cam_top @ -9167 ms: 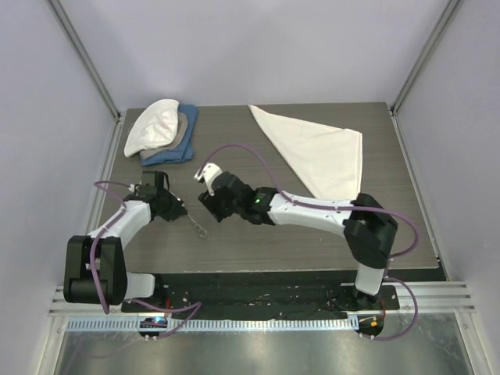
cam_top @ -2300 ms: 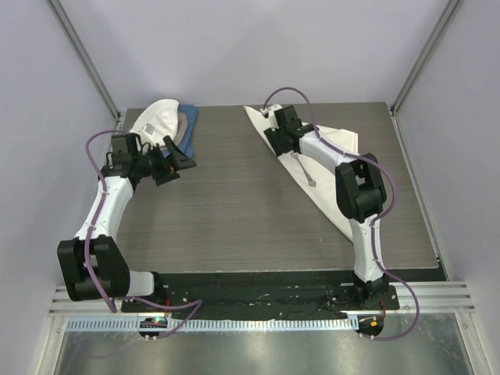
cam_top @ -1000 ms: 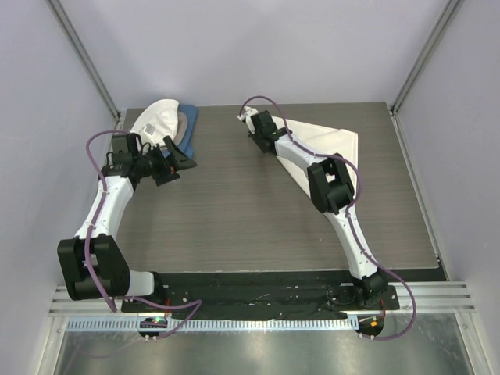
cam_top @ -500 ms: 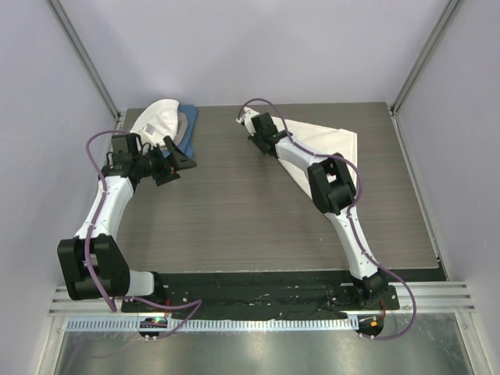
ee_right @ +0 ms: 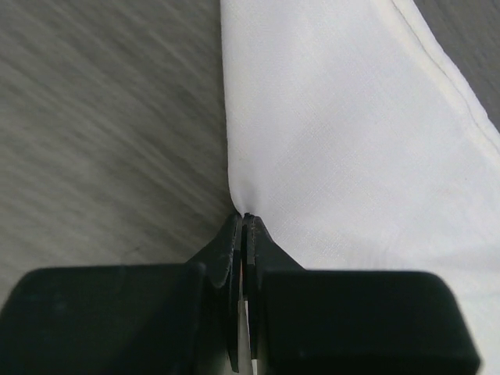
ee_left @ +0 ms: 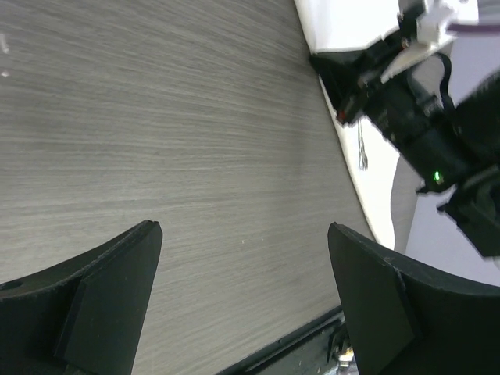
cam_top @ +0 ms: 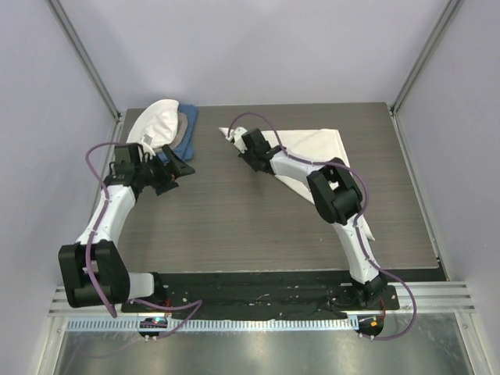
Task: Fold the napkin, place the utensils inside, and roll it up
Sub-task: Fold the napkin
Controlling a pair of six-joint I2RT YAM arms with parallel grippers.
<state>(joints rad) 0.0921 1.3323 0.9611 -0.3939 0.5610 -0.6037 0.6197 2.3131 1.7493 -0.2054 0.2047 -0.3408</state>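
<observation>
Left gripper (ee_left: 242,234) hangs wide open over the bare table (cam_top: 234,219), holding nothing. Further out, right gripper (ee_right: 244,223) is pinched tight on a corner of the napkin (ee_right: 336,117), spread far-right. The fork (ee_left: 362,147) seems to lie on it. Turning the napkin looks next: drag that corner toward the front left. No readable writing.

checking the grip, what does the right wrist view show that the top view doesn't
Right wrist only: the right claw shut on the tip of the napkin, the pinch seen up close. Top only: the left claw, open, near the stack of cloths at the far left. Both: the napkin lying on the wood table.
</observation>
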